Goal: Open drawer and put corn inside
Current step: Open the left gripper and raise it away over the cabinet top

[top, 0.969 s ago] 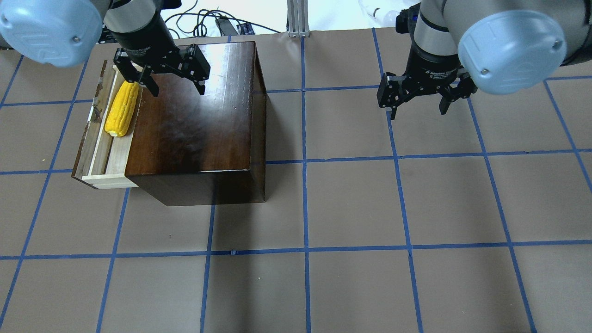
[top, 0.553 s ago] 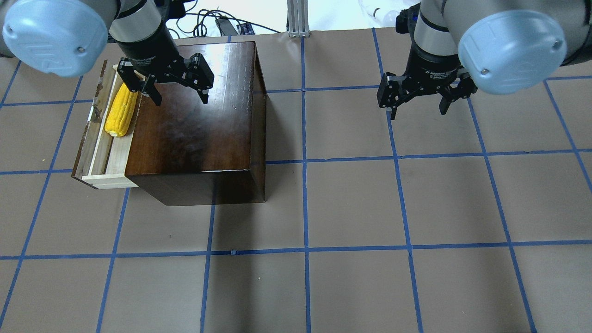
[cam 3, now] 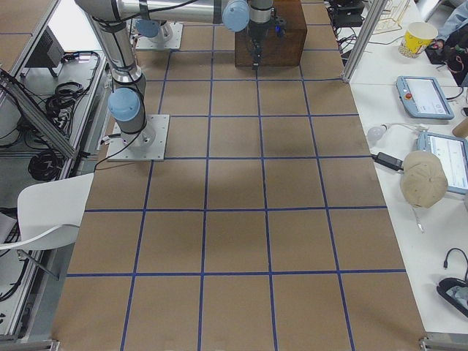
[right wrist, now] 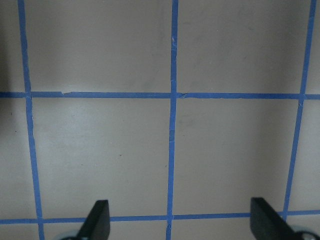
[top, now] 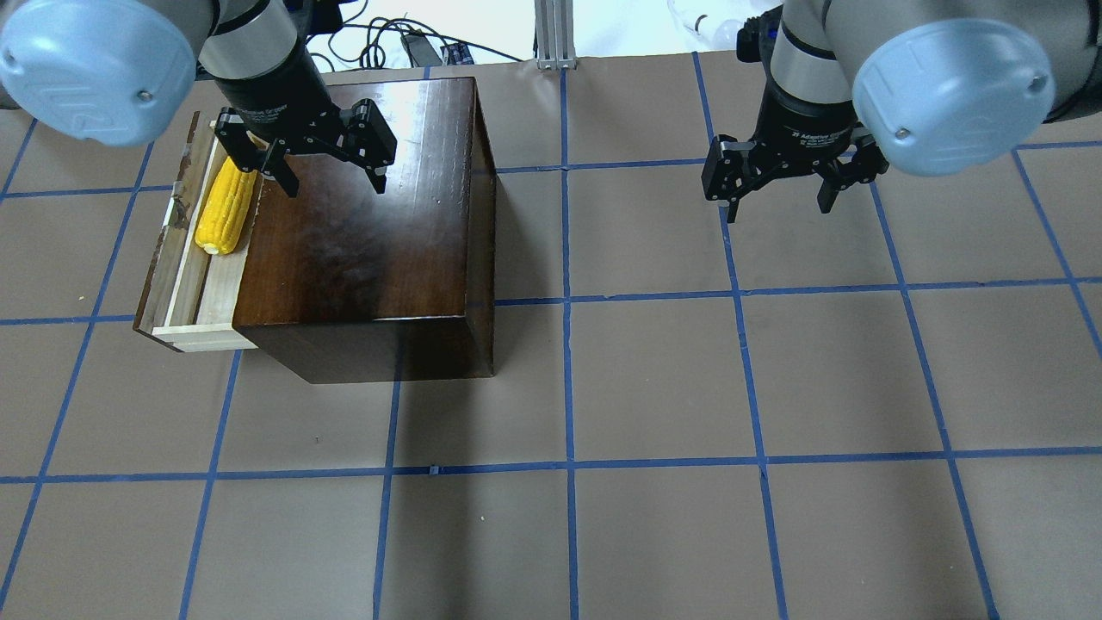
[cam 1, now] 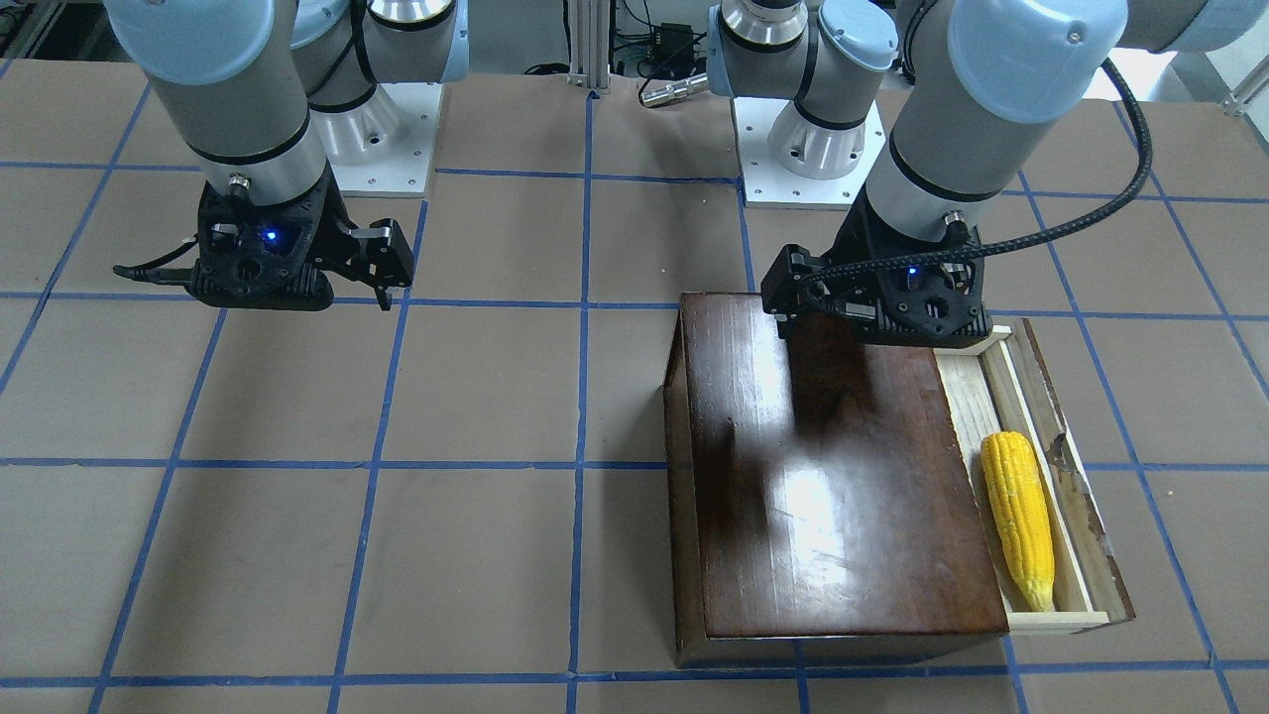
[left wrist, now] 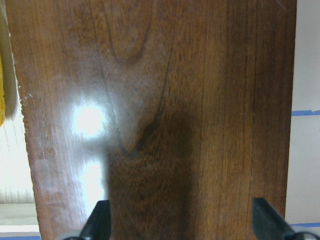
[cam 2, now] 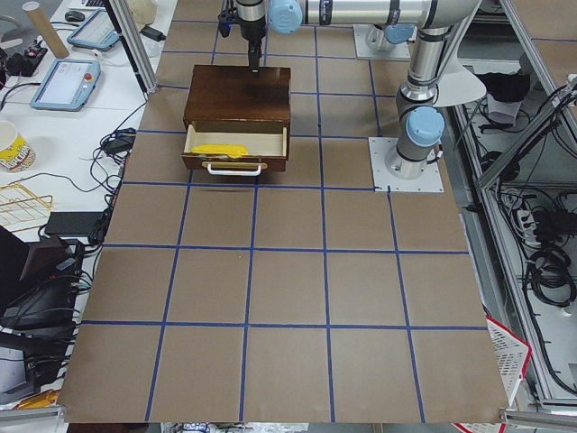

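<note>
- Corn (top: pixel 226 207): lies lengthwise in the pulled-out drawer (top: pixel 185 288), which projects from the left edge of the wooden box (top: pixel 362 241).
- Left gripper (top: pixel 334 176): jaws spread wide, empty, above the box top.
- Right gripper (top: pixel 779 202): jaws wide, empty, over bare table (top: pixel 775 370).
- Step, as judged: placement done. The next move calls only for lifting the left arm clear.

Glossy dark-brown box top (left wrist: pixel 165 75) fills most of the frame, with two glare patches near its left side and a shadow low in the middle. Left of the box are a yellow sliver of corn (left wrist: pixel 2 95) and the pale drawer (left wrist: pixel 12 160). Right of it is counter (left wrist: pixel 306 60) with blue tape (left wrist: pixel 306 113). The left gripper (left wrist: pixel 182 225) holds its jaws wide apart over the box.
</note>
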`<state>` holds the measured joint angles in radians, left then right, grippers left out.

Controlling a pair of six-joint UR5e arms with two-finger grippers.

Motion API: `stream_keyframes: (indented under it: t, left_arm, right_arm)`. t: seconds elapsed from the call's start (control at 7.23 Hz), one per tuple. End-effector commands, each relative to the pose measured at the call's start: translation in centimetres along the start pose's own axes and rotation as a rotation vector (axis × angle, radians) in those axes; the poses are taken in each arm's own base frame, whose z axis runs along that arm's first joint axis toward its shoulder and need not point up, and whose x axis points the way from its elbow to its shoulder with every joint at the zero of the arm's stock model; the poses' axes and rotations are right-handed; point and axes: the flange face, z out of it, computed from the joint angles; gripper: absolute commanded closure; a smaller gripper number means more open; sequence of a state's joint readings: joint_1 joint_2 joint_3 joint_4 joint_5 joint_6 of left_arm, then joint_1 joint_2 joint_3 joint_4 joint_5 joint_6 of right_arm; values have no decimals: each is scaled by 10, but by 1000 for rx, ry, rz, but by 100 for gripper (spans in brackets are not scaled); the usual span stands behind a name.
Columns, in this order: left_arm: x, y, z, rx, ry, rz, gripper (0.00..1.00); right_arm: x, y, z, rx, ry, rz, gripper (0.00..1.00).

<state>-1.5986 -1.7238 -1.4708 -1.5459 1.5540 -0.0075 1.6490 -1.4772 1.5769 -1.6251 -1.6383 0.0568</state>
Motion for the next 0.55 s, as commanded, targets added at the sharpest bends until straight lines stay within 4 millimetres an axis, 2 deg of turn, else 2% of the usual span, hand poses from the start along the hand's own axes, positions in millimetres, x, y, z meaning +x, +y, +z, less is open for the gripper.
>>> stream_keyframes:
  t: [0.0,0.42]
  left_arm:
    - [0,1,-1,2,0,1,0]
    - [0,3,-5,10,0,1,0]
  right_arm:
    - [0,0,0,1,0,0,0]
    - [0,0,0,-1,0,0,0]
